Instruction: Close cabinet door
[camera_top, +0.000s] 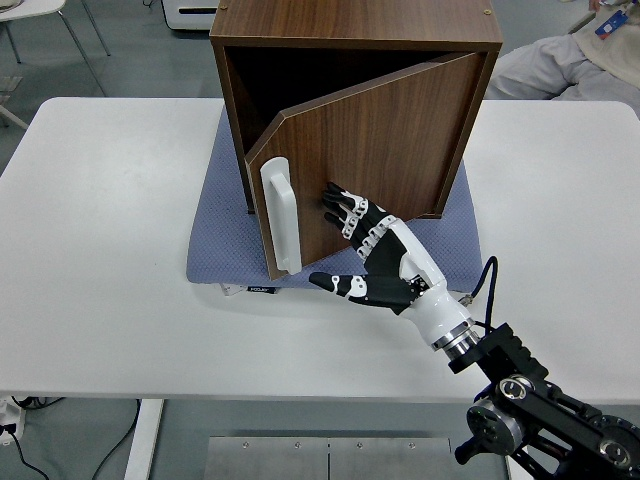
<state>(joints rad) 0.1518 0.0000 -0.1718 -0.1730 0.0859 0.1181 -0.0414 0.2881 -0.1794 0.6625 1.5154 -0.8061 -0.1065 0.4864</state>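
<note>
Right black-and-white five-fingered hand (372, 260) nearest, over white table (110, 250); fingers (340, 208) spread, tips flat on dark brown wooden cabinet door (370, 150), thumb stretched out low, nothing grasped. Door partly open, free edge with white bar handle (280, 217) towards the left. Behind, dark brown wooden cabinet (355, 30) on blue-grey mat (215, 230). Farther, seated person (575, 55) at top right.
</note>
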